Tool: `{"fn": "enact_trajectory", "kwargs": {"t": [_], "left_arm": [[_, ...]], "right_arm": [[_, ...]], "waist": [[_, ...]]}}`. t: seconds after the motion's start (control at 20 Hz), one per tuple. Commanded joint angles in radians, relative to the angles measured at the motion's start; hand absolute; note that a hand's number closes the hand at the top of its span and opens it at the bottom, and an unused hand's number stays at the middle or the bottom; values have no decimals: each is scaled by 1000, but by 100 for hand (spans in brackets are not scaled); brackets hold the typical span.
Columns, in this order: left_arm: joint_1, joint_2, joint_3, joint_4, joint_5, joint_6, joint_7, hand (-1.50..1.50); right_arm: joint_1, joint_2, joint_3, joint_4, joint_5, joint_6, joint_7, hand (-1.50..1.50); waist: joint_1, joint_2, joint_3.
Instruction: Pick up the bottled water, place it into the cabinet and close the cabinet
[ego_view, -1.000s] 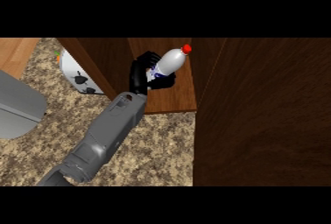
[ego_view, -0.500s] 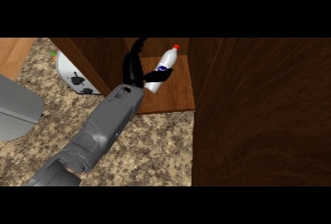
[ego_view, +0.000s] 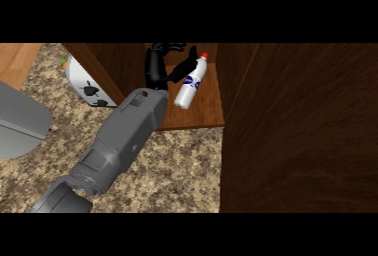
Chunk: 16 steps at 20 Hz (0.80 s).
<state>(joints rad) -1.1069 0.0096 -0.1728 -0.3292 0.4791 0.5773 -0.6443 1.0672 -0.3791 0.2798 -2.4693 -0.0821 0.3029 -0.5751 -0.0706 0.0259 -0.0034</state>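
The water bottle (ego_view: 190, 84), white with a blue label and a red cap, stands on the wooden shelf (ego_view: 201, 114) inside the open cabinet, leaning slightly right. My left hand (ego_view: 155, 67) is just to its left, inside the cabinet. The fingers are raised and spread off the bottle, and only the thumb reaches toward the bottle's upper part. The grey forearm runs down to the lower left. My right hand does not show.
The cabinet's open door (ego_view: 310, 130) fills the right side as a tall dark wood panel. Another wood panel (ego_view: 96, 70) stands left of the shelf. A white appliance (ego_view: 85, 87) and a grey object (ego_view: 18, 125) sit on the speckled counter (ego_view: 177, 165).
The left hand, shut on the bottle a second ago, set it on the shelf and opened. It now stands left of the bottle.
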Motion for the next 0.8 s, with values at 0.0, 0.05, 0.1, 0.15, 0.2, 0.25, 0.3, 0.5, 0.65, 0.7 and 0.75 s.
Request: {"fn": "enact_trajectory", "kwargs": {"t": [0.0, 0.05, 0.1, 0.15, 0.2, 0.25, 0.3, 0.5, 0.65, 0.7, 0.75], "left_arm": [[18, -9, 33, -29, 39, -146, -73, 150], [-6, -9, 16, -24, 55, -150, -32, 150], [44, -9, 11, -30, 85, -152, -88, 150], [14, -9, 20, -25, 62, -172, -65, 150], [28, -9, -6, -38, 91, -163, -66, 150], [-1, -9, -23, -52, 105, -130, -49, 150], [31, -10, -36, -84, 109, -146, -41, 150], [114, -10, -145, -199, 187, -211, -11, 150], [215, -10, -201, -288, 230, -343, 30, 150], [243, -10, -223, -342, 259, -353, 29, 150], [245, -10, -259, -385, 278, -346, 68, -150]], "right_arm": [[-8, 3, 5, -62, -51, -2, 50, -150], [8, -12, -16, -94, -56, -1, 71, -150], [8, 2, 5, -58, -24, 5, 30, -150], [35, -3, 27, -155, -54, -9, 105, -150], [39, -27, -15, -130, -66, 19, 66, -150], [22, -37, -33, -135, -67, 23, 77, -150], [52, -8, 34, -197, -24, -15, 129, -150], [24, -10, 40, -177, 1, -20, 130, -150], [24, 12, 44, -123, 15, -27, 77, -150], [52, 5, 94, -172, 45, -29, 111, -150], [46, 15, 100, -134, 65, -38, 97, -150]], "waist": [[22, -8, 2], [11, -10, 2], [-6, -11, 2], [22, -13, 1], [6, -15, 2], [5, -16, 2], [23, -21, 2], [20, -23, 1], [36, -32, 2], [36, -36, 0], [36, -37, 1]]}}
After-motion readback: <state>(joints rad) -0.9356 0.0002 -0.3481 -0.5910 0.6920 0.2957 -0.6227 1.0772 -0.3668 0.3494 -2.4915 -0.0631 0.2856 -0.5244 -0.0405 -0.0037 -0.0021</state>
